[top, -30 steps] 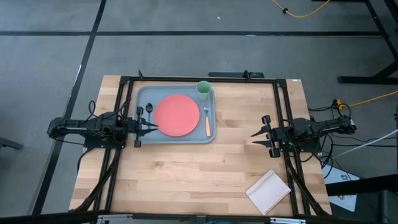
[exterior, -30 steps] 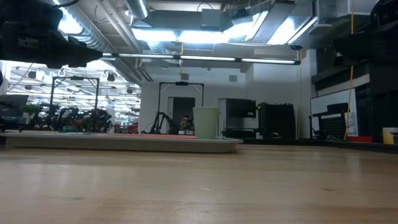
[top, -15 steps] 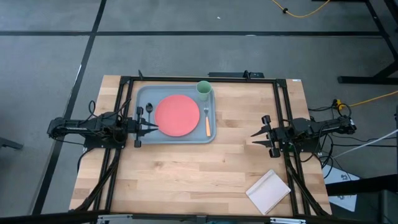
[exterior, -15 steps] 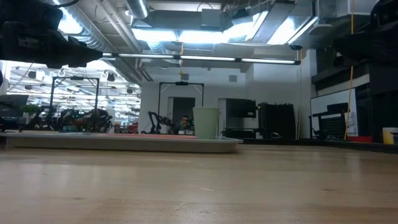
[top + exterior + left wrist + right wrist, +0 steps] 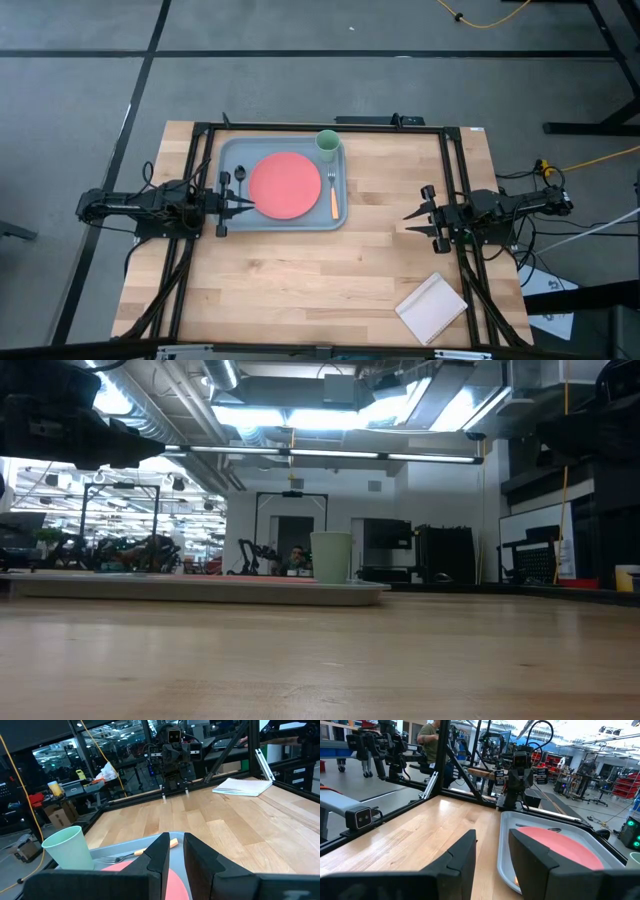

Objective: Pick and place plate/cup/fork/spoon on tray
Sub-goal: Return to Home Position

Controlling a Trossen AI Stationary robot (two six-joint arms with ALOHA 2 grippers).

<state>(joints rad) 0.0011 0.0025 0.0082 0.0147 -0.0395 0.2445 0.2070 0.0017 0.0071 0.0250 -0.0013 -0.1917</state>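
The grey-blue tray [image 5: 228,215] lies at the table's far left. On it lie the coral plate [image 5: 285,184], the dark spoon [image 5: 240,178] left of the plate and the orange-handled fork [image 5: 332,195] right of it. The pale green cup [image 5: 327,145] stands upright in the tray's far right corner and also shows in the low view [image 5: 331,557]. My left gripper [image 5: 250,204] hovers over the tray's left part, beside the plate's rim, narrowly open and empty [image 5: 174,854]. My right gripper [image 5: 407,217] is open and empty to the right of the tray [image 5: 492,851].
A white notepad [image 5: 432,307] lies near the table's near right corner. Black frame rails run along the table's left, right and far sides. Bare wood lies between the tray and the notepad. A person [image 5: 431,740] is in the room beyond the table.
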